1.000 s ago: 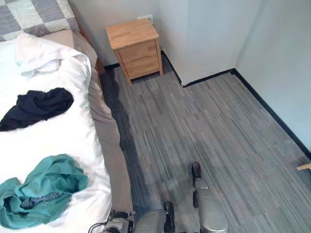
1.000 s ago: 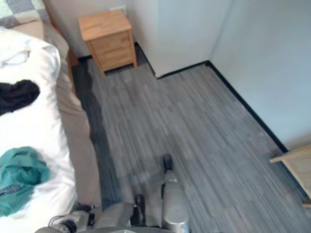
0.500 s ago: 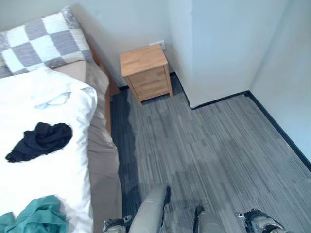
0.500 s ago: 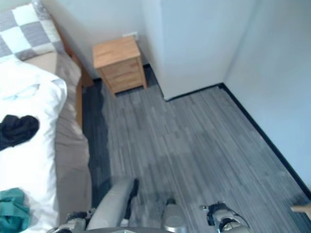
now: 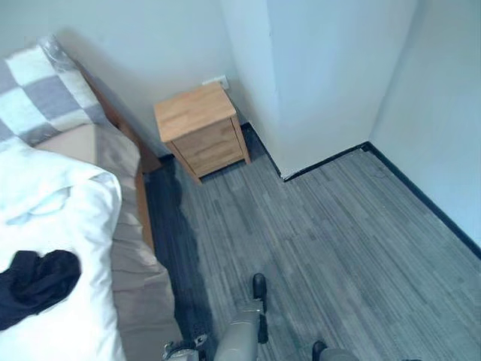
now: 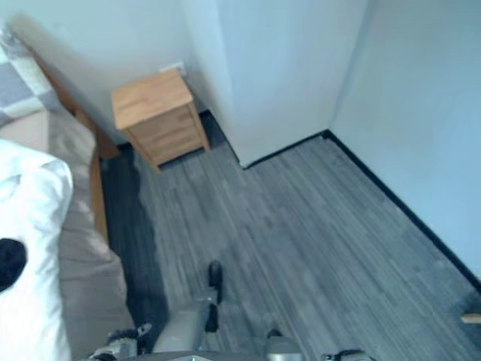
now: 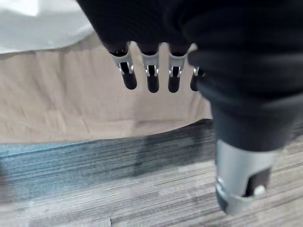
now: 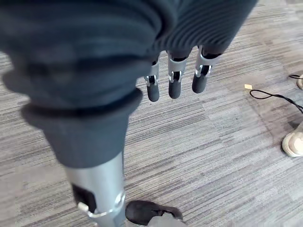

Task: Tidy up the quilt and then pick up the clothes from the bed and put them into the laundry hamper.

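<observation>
A grey plank floor (image 5: 331, 241) runs between pale walls, with a wooden nightstand (image 5: 201, 129) in the corner beside the bed (image 5: 131, 248). The white quilt (image 5: 60, 226) lies rumpled on the bed, a dark garment (image 5: 37, 280) resting on top of it below a checked pillow (image 5: 41, 94). The left hand (image 7: 156, 71) hangs beside the bed's tan side, fingers straight and relaxed, holding nothing. The right hand (image 8: 180, 75) hangs over the floor, likewise loose and empty. Compared with a second ago the camera has moved forward, and the teal garment has slipped out of view.
</observation>
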Controlling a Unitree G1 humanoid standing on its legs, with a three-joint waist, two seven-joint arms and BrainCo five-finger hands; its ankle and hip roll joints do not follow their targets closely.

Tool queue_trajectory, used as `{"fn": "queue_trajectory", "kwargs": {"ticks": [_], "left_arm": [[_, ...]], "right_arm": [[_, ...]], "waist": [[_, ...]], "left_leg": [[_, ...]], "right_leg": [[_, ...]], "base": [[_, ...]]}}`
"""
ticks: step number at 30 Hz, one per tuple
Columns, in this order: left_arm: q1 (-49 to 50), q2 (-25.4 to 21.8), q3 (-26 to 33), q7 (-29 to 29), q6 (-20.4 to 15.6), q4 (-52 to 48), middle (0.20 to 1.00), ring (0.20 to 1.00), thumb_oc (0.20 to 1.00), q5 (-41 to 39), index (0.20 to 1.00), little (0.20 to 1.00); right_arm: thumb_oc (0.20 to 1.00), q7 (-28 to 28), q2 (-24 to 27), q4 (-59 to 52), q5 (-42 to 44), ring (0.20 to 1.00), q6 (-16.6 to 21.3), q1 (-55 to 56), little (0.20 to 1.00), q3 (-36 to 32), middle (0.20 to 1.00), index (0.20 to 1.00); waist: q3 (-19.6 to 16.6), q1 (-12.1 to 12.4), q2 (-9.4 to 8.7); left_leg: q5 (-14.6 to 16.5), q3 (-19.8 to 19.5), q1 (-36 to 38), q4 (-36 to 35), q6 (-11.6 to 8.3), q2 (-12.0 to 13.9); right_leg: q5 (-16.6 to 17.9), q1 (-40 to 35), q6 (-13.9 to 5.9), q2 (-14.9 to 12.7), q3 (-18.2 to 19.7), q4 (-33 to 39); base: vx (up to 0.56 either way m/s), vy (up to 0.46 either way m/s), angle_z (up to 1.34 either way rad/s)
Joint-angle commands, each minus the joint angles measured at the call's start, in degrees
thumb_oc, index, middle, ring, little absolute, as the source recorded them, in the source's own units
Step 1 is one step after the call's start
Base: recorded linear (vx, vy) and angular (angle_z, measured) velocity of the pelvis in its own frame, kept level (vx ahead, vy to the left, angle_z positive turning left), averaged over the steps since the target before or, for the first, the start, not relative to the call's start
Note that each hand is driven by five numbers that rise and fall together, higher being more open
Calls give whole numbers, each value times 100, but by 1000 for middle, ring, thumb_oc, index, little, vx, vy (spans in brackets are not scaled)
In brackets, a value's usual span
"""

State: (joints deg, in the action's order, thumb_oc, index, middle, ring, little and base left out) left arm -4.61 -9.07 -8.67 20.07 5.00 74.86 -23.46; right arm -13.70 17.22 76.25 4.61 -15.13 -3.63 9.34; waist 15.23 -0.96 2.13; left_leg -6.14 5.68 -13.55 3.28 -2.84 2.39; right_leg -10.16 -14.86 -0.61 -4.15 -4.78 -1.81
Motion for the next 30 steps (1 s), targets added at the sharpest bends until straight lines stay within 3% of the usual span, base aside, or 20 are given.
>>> {"fn": "queue_trajectory", "kwargs": {"ticks": [1, 2, 3, 5, 6, 7, 8, 9, 11, 13, 16, 17, 21, 22, 25, 26, 28, 30], "left_arm": [[56, -76, -119, 110, -123, -320, 1000, 1000, 1000, 331, 1000, 1000], [6, -163, -246, 121, -199, -333, 1000, 1000, 1000, 686, 1000, 1000], [-4, -174, -260, 118, -194, -338, 1000, 1000, 1000, 728, 1000, 1000], [-105, -223, -348, 123, -171, -307, 1000, 1000, 1000, 981, 1000, 1000], [-118, -226, -356, 139, -163, -297, 1000, 1000, 1000, 1024, 1000, 1000], [-187, -280, -406, 162, -139, -272, 1000, 1000, 1000, 943, 1000, 1000], [-226, -322, -432, 153, -133, -277, 1000, 1000, 1000, 871, 1000, 1000], [-250, -393, -450, 24, -152, -311, 1000, 1000, 1000, 812, 1000, 1000], [-330, -394, -496, -16, -155, -323, 1000, 1000, 1000, 777, 1000, 1000], [-417, -343, -527, 35, -124, -285, 1000, 1000, 1000, 856, 1000, 1000], [-411, -317, -589, 53, -98, -266, 1000, 1000, 1000, 871, 1000, 1000], [-412, -278, -666, 9, -92, -249, 1000, 1000, 1000, 1022, 1000, 1000], [-268, -198, -715, 321, 31, -298, 1000, 1000, 1000, 1106, 1000, 1000], [-239, -186, -703, 317, 37, -295, 1000, 1000, 1000, 1136, 1000, 1000], [-165, -168, -727, 192, -56, -305, 1000, 1000, 1000, 1212, 1000, 1000], [-69, -79, -640, 470, -216, -377, 1000, 1000, 1000, 994, 1000, 1000], [-89, -66, -678, 511, -275, -519, 1000, 1000, 1000, 945, 1000, 1000], [-131, -98, -768, 385, -287, -609, 1000, 1000, 1000, 858, 1000, 1000]], "right_arm": [[1000, -35, 119, 18, -118, 1000, 49, -118, 1000, 34, 1000, 1000], [1000, -4, 20, 30, -136, 1000, 249, -71, 1000, 31, 1000, 1000], [1000, -3, 7, 13, -109, 1000, 248, -59, 1000, 16, 1000, 1000], [1000, -75, -9, -86, 275, 1000, 395, -84, 1000, 45, 1000, 1000], [1000, -66, -8, -99, 324, 1000, 430, -91, 1000, 55, 1000, 1000], [1000, -11, -6, -175, 338, 1000, 457, -182, 1000, 122, 1000, 1000], [1000, -6, -17, -236, 313, 1000, 502, -254, 1000, 191, 1000, 1000], [1000, -48, -45, -293, 367, 1000, 603, -308, 1000, 292, 1000, 1000], [1000, -86, -66, -304, 545, 1000, 639, -356, 1000, 376, 1000, 1000], [1000, -72, -131, -265, 575, 1000, 563, -392, 1000, 448, 1000, 1000], [1000, -59, -205, -218, 463, 1000, 530, -342, 1000, 414, 1000, 1000], [1000, -105, -268, -197, 492, 1000, 479, -254, 1000, 390, 1000, 1000], [1000, -198, -327, -84, 426, 1000, 207, -167, 1000, 309, 1000, 1000], [1000, -208, -334, -22, 398, 1000, 162, -177, 1000, 303, 1000, 1000], [1000, -287, -264, 190, 551, 1000, 284, -131, 1000, 279, 1000, 1000], [1000, -316, -125, 206, 259, 1000, 431, -153, 1000, 215, 1000, 1000], [1000, -414, 36, 170, 354, 1000, 533, -265, 1000, 236, 1000, 1000], [1000, -325, 303, 169, 598, 1000, 764, -397, 1000, 35, 1000, 1000]], "waist": [[27, 319, 158], [-71, 426, 67], [-83, 429, 67], [-101, 415, 110], [-101, 414, 107], [-29, 412, 119], [46, 375, 158], [181, 200, 217], [234, 52, 168], [358, -194, -91], [452, -387, -173], [462, -520, -195], [239, -550, -270], [187, -556, -264], [75, -617, -184], [30, -561, -81], [91, -461, -119], [241, -336, -48]], "left_leg": [[-117, -151, -414, 263, -111, 212], [29, -208, -379, 443, 67, 23], [64, -182, -350, 453, 125, -16], [258, -167, -37, 408, 397, -251], [282, -168, -16, 410, 417, -273], [398, -145, 88, 483, 467, -310], [484, -140, 182, 554, 484, -298], [601, -283, 444, 614, 488, -302], [773, -406, 662, 655, 493, -397], [1199, -511, 1120, 668, 558, -656], [1558, -700, 1514, 684, 673, -750], [1829, -852, 1700, 813, 771, -766], [2210, -853, 1888, 1233, 708, -648], [2209, -837, 1960, 1328, 662, -569], [1801, -677, 2084, 1810, 446, -165], [1110, -514, 1925, 2703, 142, 151], [617, -566, 1054, 3551, 49, 207], [493, -497, 301, 3393, 34, 201]], "right_leg": [[-259, 42, -571, -251, -9, -971], [-108, 67, -673, -456, -200, -1700], [6, 109, -704, -487, -221, -2038], [935, 960, -820, -917, -238, -3720], [990, 1058, -822, -964, -225, -3804], [1096, 1418, -733, -1202, -307, -3919], [1058, 1691, -659, -1174, -339, -3841], [777, 2150, -530, -780, -307, -3391], [700, 2327, -475, -524, -282, -2186], [1331, 2582, -721, -480, -216, -542], [1684, 2872, -871, -351, 40, 28], [1767, 3061, -915, -271, 281, 72], [1610, 2726, -822, -290, 394, -179], [1610, 2706, -803, -293, 417, -274], [1504, 2551, -666, -232, 387, -478], [1398, 2345, -496, -208, 135, -545], [1245, 2073, -305, -209, 83, -509], [1057, 1625, -232, -184, 26, -417]], "base": [[466, 260, 27], [380, 228, 20], [437, 313, 17], [312, 347, 22], [296, 323, 31], [229, 177, 12], [359, 146, -14], [345, 43, -25], [397, -82, -12], [513, -150, 22], [509, -124, 54], [462, -145, 85], [491, -210, 75], [457, -171, 51], [387, -136, 40], [419, -181, 53], [298, -162, 40], [275, -12, 19]]}}
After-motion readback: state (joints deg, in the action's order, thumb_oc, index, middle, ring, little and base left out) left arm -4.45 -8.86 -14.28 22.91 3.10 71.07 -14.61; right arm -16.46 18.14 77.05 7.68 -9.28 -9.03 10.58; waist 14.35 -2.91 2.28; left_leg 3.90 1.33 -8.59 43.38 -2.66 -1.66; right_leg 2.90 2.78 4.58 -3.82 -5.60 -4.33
